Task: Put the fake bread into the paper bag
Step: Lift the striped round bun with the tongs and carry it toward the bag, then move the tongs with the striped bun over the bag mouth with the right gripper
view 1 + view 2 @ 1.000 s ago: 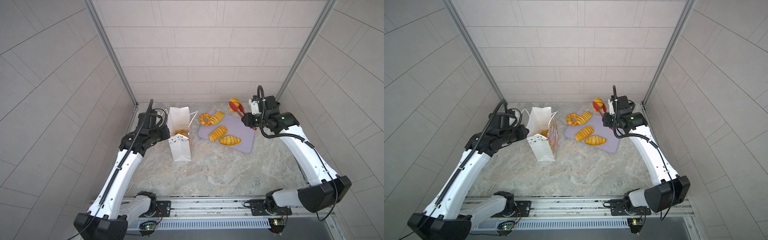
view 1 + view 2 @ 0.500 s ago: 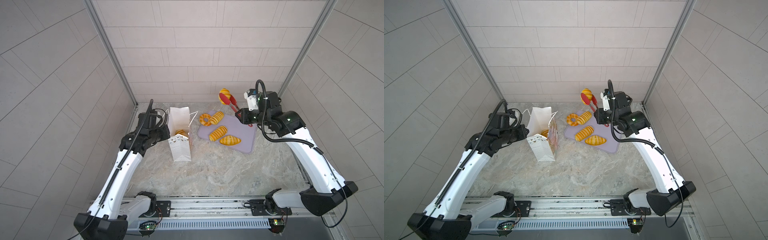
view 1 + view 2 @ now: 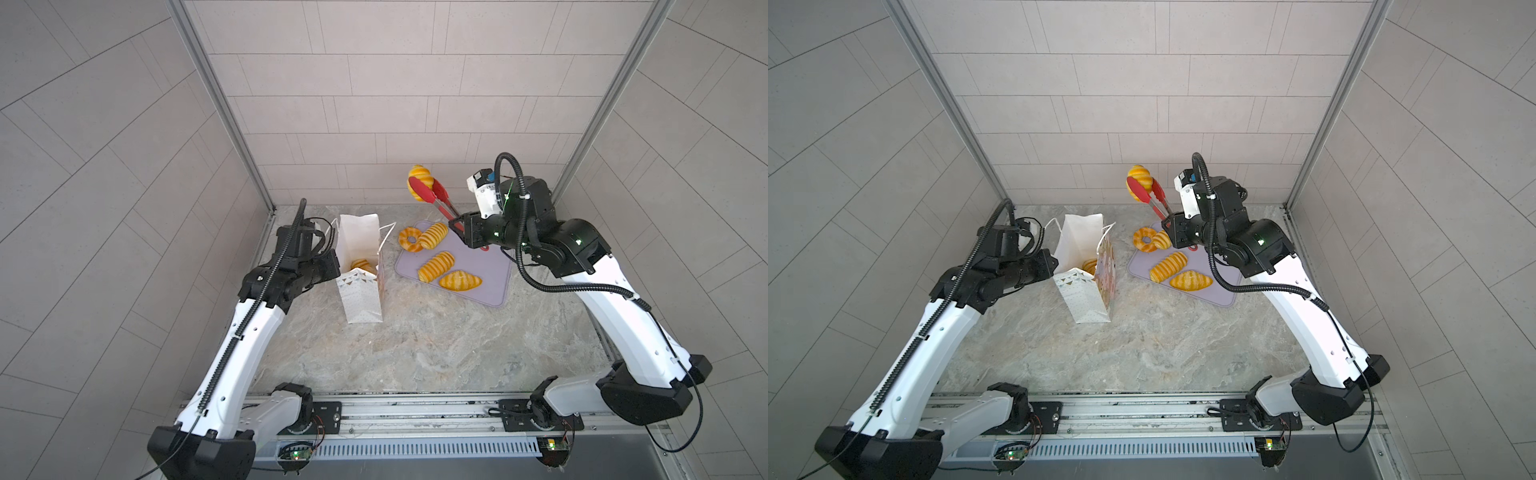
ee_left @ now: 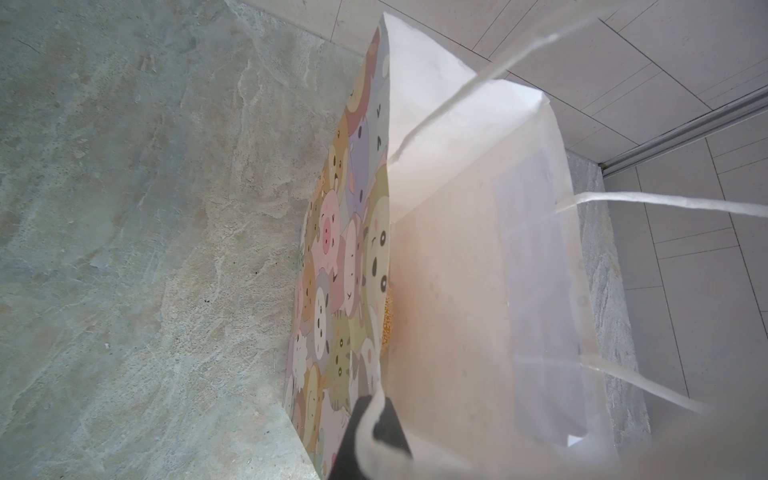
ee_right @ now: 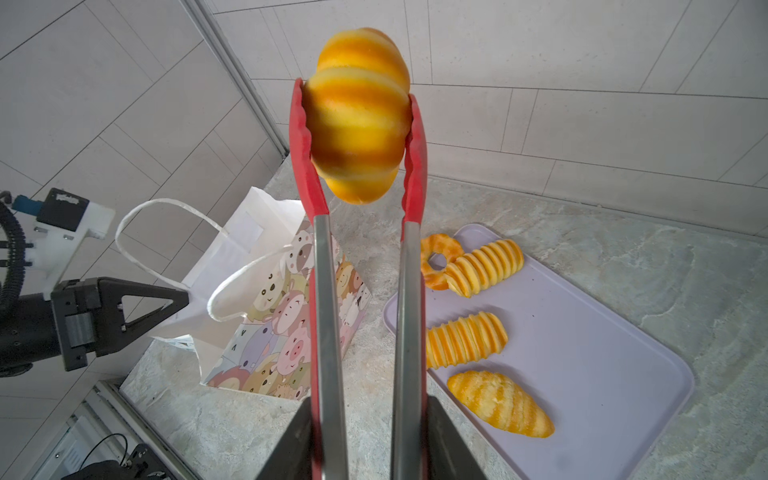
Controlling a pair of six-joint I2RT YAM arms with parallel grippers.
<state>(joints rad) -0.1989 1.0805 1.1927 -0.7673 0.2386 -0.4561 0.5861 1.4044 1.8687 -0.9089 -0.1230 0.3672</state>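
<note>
Striped loaf (image 5: 357,112) pinched in red-tipped tongs (image 5: 326,291) that the right gripper (image 5: 368,440) clamps, at upper centre of both top views, clear of the lilac tray (image 3: 482,286) bearing four pastries (image 3: 436,266). Centre-left, the left gripper (image 4: 374,419) nips the paper bag (image 3: 361,295) rim, a pinch only its wrist view resolves; a second loaf (image 3: 360,264) lies inside. Right wrist view shows the bag's cartoon-animal print (image 5: 286,328).

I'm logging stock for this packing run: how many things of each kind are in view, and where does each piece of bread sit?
Fake bread: 6 seen (4 on the lilac tray, 1 in the tongs, 1 in the paper bag; more may be hidden inside)
Tongs: 1
Paper bag: 1
Lilac tray: 1
Total: 9
</note>
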